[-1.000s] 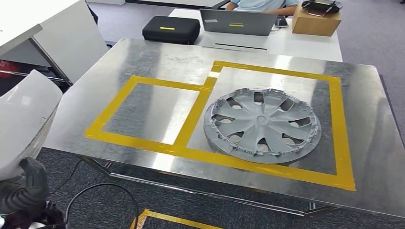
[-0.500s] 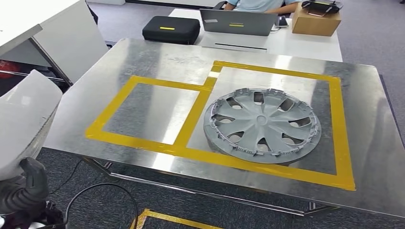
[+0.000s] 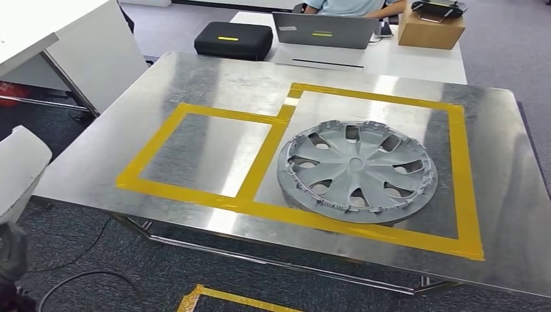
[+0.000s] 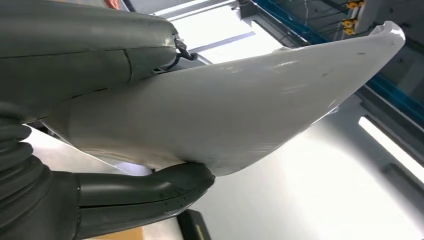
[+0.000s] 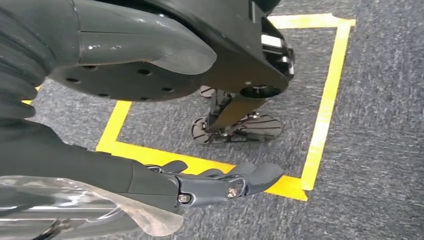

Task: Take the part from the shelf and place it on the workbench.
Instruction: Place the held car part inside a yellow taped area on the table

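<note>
Nearest us, our left robot hand (image 4: pixel 100 195) grips the white part (image 4: pixel 240 115), thumb under its edge and fingers over it; in the head view the part (image 3: pixel 19 166) sits low at the left, off the worktop (image 3: pixel 214 84). Our right robot hand (image 5: pixel 220 185) hangs over the floor (image 5: pixel 380 150), fingers loosely extended, holding nothing. Farther out, a hubcap (image 3: pixel 357 170) lies flat inside the right taped box (image 3: pixel 464 175).

Left hand (image 4: pixel 75 120) clamped on a white curved part (image 4: pixel 240 105), thick thumb (image 4: pixel 150 192) pressed along one face, fingers across the other. Right hand (image 5: pixel 200 185) hanging low toward the floor, dark fingers (image 5: pixel 255 177) loosely extended, holding nothing
</note>
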